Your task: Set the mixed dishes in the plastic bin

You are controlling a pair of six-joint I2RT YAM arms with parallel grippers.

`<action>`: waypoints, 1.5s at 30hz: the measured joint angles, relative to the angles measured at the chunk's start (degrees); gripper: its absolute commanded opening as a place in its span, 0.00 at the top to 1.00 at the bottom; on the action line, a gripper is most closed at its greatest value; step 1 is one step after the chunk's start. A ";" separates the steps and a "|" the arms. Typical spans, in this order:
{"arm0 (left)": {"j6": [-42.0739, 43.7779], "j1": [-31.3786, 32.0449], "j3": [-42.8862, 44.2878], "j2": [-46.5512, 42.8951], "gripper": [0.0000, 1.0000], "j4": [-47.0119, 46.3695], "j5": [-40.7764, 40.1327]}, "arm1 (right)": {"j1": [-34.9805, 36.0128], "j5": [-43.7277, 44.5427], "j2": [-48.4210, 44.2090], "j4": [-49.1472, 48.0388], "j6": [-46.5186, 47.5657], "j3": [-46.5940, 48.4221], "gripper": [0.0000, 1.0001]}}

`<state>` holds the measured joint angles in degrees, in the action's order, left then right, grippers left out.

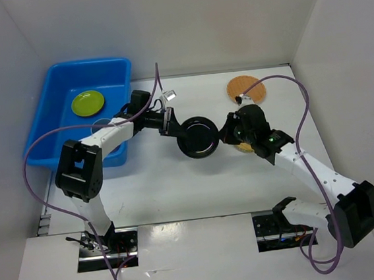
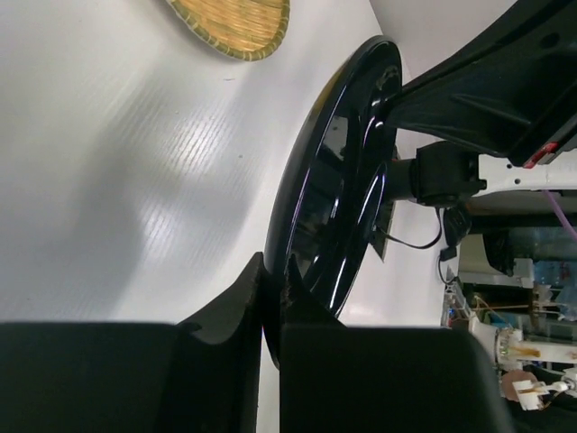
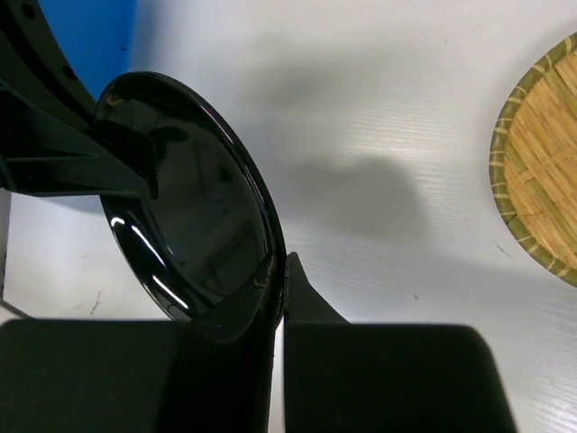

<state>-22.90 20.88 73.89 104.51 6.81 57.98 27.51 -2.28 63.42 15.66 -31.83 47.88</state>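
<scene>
A glossy black plate (image 1: 198, 137) hangs roughly flat above the table's middle, held from both sides. My left gripper (image 1: 175, 129) is shut on its left rim, and in the left wrist view its jaws (image 2: 275, 289) pinch the black plate (image 2: 338, 180). On the opposite rim my right gripper (image 1: 225, 136) is shut too, clamping the black plate (image 3: 185, 216) between its fingers (image 3: 279, 280). The blue plastic bin (image 1: 45, 107) stands at the back left with a lime green plate (image 1: 88, 102) inside. One bamboo disc (image 1: 246, 89) lies at the back right.
A second bamboo disc (image 1: 244, 149) peeks out under my right wrist. A small clear object (image 1: 169, 95) lies behind the left arm. White walls close in on the left, back and right. Purple cables loop off both arms.
</scene>
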 measured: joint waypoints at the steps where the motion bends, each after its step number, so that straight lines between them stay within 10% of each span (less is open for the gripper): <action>1: 0.11 0.00 0.13 0.22 1.00 0.26 -0.24 | 0.00 0.09 0.33 0.00 0.13 0.02 0.98; 6: -0.13 -0.20 2.56 0.35 1.00 2.64 -4.76 | 0.11 1.55 1.16 -0.13 -1.29 0.92 0.38; 9: -1.44 -2.08 5.95 -0.11 1.00 3.87 -9.60 | -0.02 4.92 1.05 -0.66 -2.51 1.64 0.25; 24: -21.77 -42.93 19.23 -1.03 1.00 -9.53 -26.77 | -28.09 8.07 -2.84 -1.66 -7.96 -5.55 0.20; 45: -30.03 -46.18 17.31 21.11 0.80 -12.57 -38.40 | -36.57 5.81 9.18 0.57 -12.94 -7.96 0.14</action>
<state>-52.93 -25.30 91.20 125.62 -5.76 19.57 -9.06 3.53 72.60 16.23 -44.77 39.92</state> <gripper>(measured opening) 0.155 0.861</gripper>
